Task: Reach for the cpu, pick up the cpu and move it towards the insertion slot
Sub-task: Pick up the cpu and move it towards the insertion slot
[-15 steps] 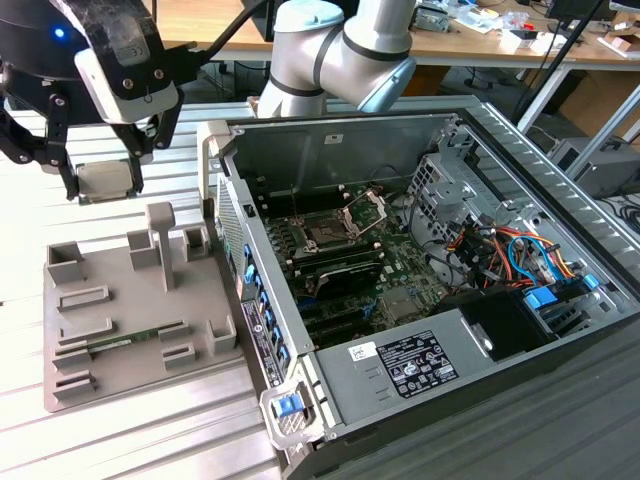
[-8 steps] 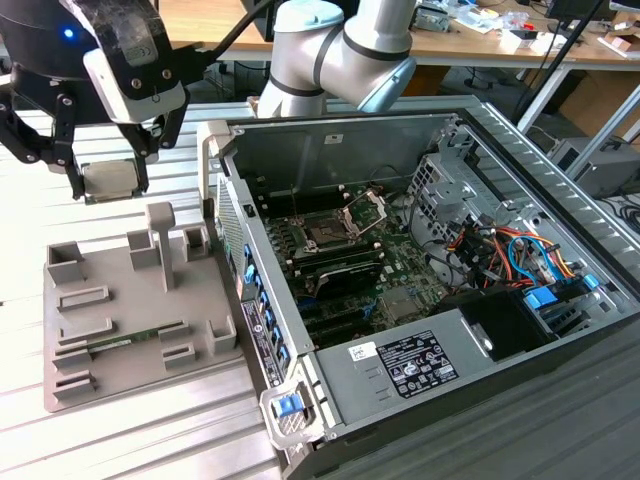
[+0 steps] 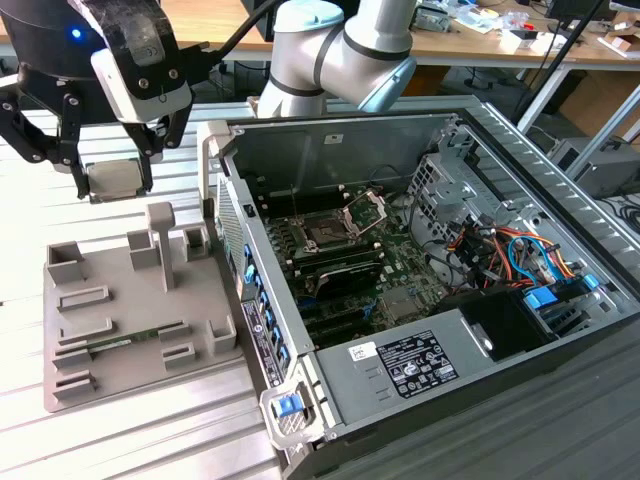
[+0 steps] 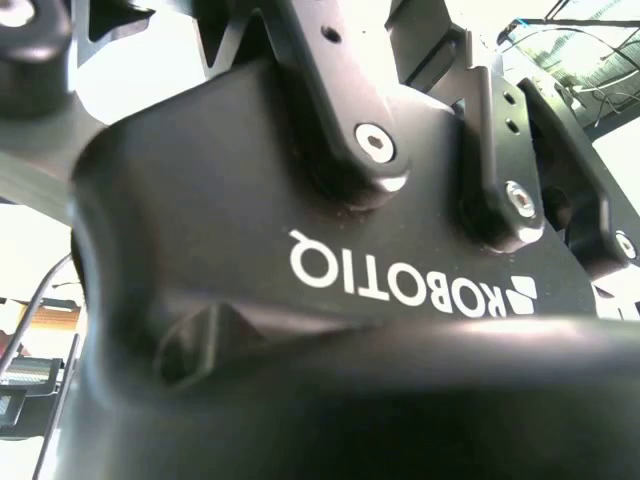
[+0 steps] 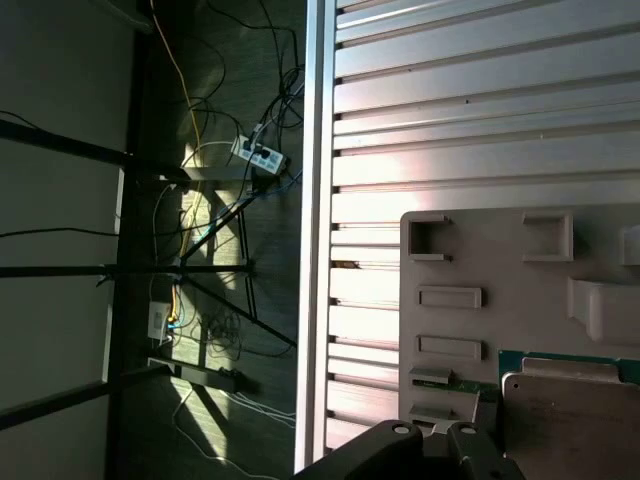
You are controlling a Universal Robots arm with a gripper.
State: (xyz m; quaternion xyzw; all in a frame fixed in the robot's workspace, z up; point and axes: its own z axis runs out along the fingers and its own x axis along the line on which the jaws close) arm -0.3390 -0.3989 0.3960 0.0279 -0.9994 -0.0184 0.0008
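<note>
1. Claw [image 3: 114, 188] is pinching the chip [image 3: 113, 178] by two opposite edges, as I read the exterior view.
2. I see the chip held clear above the grey tray [image 3: 130, 300], near that tray's far end, on the exterior view's left. The first wrist view shows it [image 5: 570, 425] over the same tray [image 5: 480, 250].
3. Socket [image 3: 325, 232] sits inside the open computer case [image 3: 400, 370] with its bracket raised. It lies well apart from the chip, toward the exterior view's right.
4. Tray and case both rest on the slatted worktop [image 3: 150, 430].
5. My judgement: reach and pick-up are done. The carry toward the socket has barely started, and nearly all of it is left.
</note>
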